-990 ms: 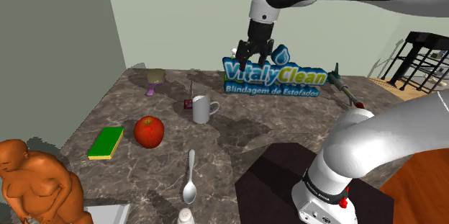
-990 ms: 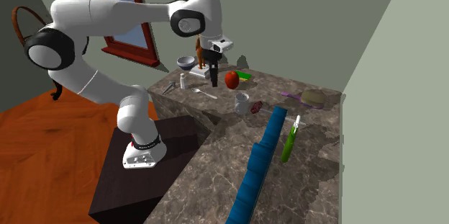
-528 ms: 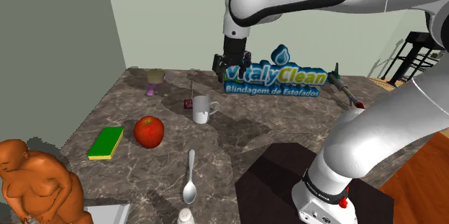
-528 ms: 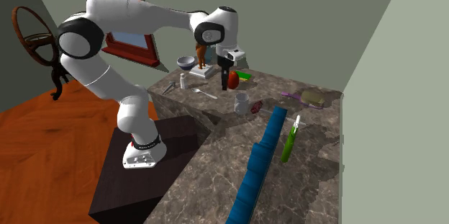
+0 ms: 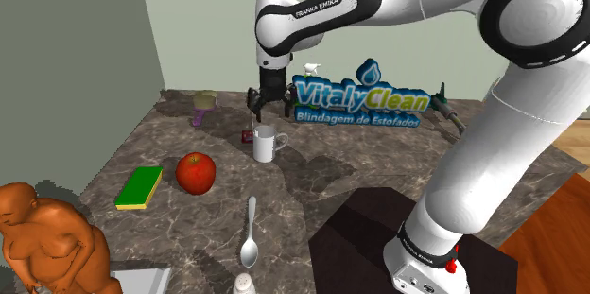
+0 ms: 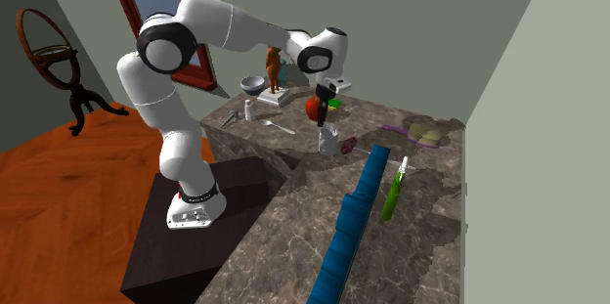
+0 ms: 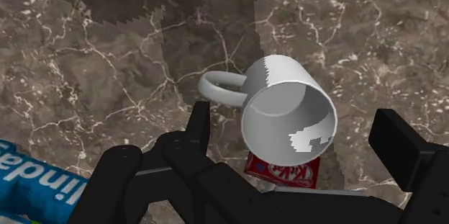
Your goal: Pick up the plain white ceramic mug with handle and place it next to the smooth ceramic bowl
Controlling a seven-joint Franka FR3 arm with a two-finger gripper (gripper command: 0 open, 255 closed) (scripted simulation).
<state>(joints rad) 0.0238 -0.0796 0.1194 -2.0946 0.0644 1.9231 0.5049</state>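
The white mug (image 5: pixel 268 144) stands upright on the marble counter (image 5: pixel 312 183), handle toward the shoulder view's right. My gripper (image 5: pixel 266 106) hangs open just above and behind it, holding nothing. In the wrist view the mug (image 7: pixel 288 111) sits below and between the spread fingers (image 7: pixel 198 125), which do not touch it. The grey bowl (image 6: pixel 253 84) rests at the counter's far end in the second exterior view, beyond the mug (image 6: pixel 329 140) and the gripper (image 6: pixel 323 121).
A red candy wrapper (image 7: pixel 282 171) lies against the mug. Nearby are a red apple (image 5: pixel 196 172), a green-yellow sponge (image 5: pixel 139 187), a spoon (image 5: pixel 250 235), a blue printed box (image 5: pixel 359 103), a brush (image 5: pixel 203 105) and an orange figurine (image 5: pixel 43 240).
The arm has swung toward the shoulder view's left and dropped lower, bringing the open gripper from near the blue box to just over the mug. The mug has not moved.
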